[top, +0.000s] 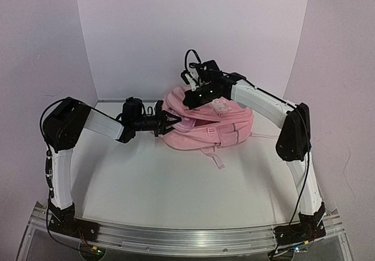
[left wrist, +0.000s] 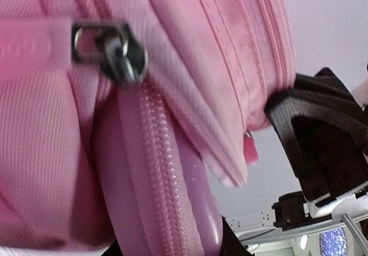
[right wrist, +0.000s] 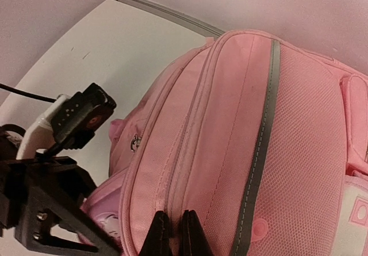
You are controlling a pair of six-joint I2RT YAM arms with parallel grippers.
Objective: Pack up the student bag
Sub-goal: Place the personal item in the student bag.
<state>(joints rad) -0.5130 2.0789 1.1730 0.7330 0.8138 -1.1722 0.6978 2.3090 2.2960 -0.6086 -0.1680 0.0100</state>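
Packing midway: right tool (right wrist: 172, 234) pinches large pink fabric backpack (right wrist: 230, 141) open, left tool (top: 171, 121) clamps oblong pink zipped case (left wrist: 155, 198) at its mouth.

Soft even pinkish light, faint shadows, student bag (left wrist: 218, 54) blurred in left wrist view, top view sharp

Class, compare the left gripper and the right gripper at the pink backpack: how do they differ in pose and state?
The left gripper reaches in level at the side of the student bag; the right gripper sits on its top, pointing down. The left gripper's jaws stand apart around a pink zipped case; the right gripper's are shut. Both are black and meet at the bag.
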